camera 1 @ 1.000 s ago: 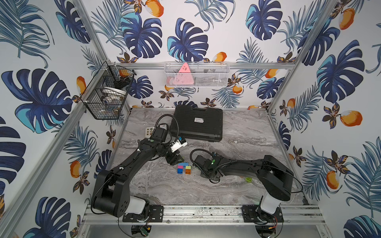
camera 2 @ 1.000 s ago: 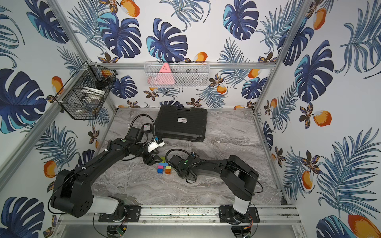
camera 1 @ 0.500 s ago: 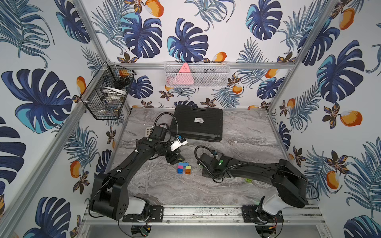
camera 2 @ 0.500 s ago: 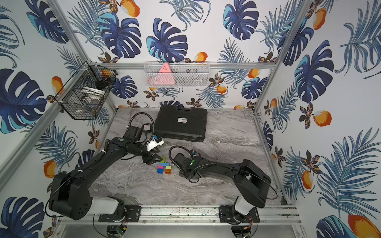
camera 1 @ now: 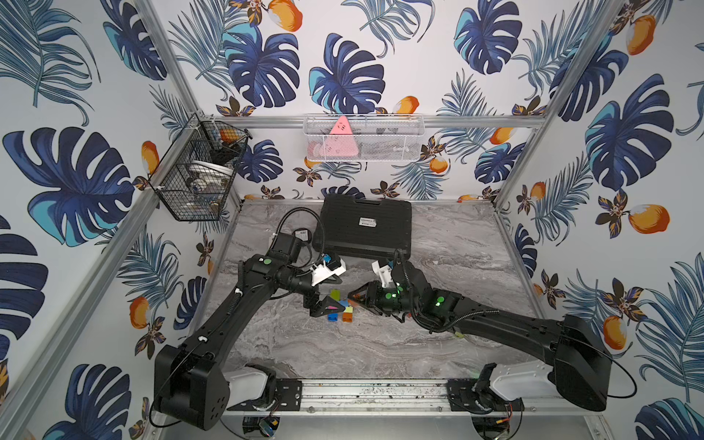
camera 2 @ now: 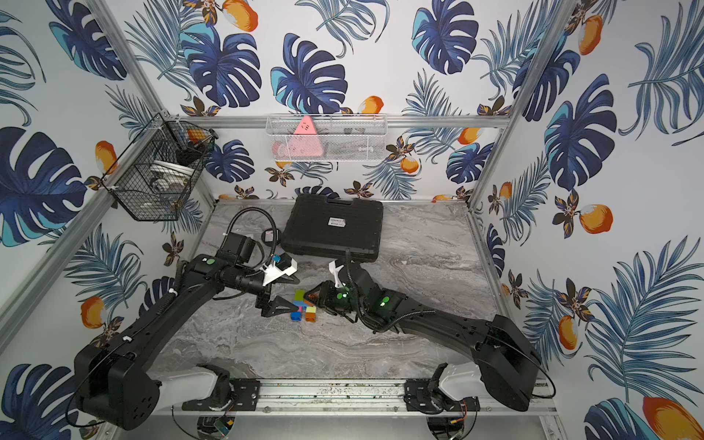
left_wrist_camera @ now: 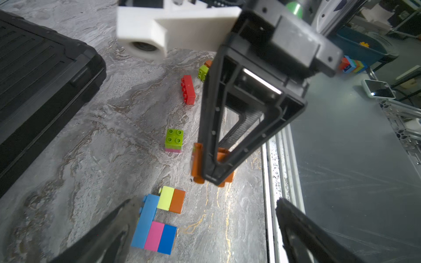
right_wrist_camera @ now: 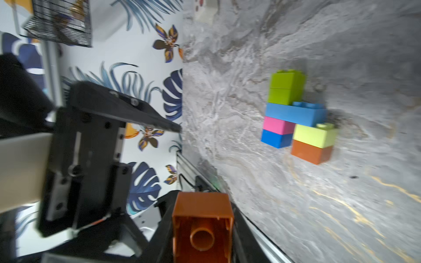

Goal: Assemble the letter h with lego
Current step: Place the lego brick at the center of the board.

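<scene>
White mesh basket (camera 1: 396,146) holds a pink triangle (camera 1: 339,141). Left gripper (left_wrist_camera: 204,203) spread; right gripper (left_wrist_camera: 215,176) pinches an orange plastic brick (right_wrist_camera: 202,225).

Lego bricks (left_wrist_camera: 155,235) look like smooth hard plastic with a slight sheen (the orange brick (right_wrist_camera: 202,211) too). Tabletop (left_wrist_camera: 91,148) has a grey marble-look finish, the black case (camera 1: 365,224) is matt ribbed plastic, the basket (camera 1: 190,186) thin metal wire.

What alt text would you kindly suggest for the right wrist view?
The right end effector grips an orange brick, hollow underside toward the camera. Beyond it, joined lime, blue, pink and orange bricks lie on the marbled table.
</scene>
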`<action>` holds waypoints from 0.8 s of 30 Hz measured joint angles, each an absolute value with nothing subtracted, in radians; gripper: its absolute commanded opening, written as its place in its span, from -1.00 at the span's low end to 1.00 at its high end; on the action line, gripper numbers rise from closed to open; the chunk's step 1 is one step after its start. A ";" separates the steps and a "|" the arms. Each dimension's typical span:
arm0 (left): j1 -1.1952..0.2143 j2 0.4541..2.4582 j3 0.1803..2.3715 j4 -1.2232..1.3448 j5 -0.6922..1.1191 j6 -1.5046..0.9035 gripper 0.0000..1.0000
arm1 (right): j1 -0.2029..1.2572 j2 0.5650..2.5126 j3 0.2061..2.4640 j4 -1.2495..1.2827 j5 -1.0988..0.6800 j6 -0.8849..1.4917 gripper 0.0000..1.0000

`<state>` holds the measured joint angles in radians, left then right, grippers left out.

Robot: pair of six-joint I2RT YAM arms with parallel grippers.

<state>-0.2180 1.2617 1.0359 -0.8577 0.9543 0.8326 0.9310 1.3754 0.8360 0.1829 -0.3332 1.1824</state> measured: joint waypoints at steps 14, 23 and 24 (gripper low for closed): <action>-0.218 1.257 1.008 -0.765 1.033 0.765 0.00 | 0.926 1.472 0.753 0.623 -0.481 1.422 -0.32; -0.218 1.257 1.010 -0.772 1.042 0.809 -0.36 | 0.921 1.472 0.709 0.706 -0.461 1.493 -0.31; -0.218 1.257 1.010 -0.772 1.043 0.813 -0.40 | 0.921 1.473 0.700 0.726 -0.458 1.502 -0.31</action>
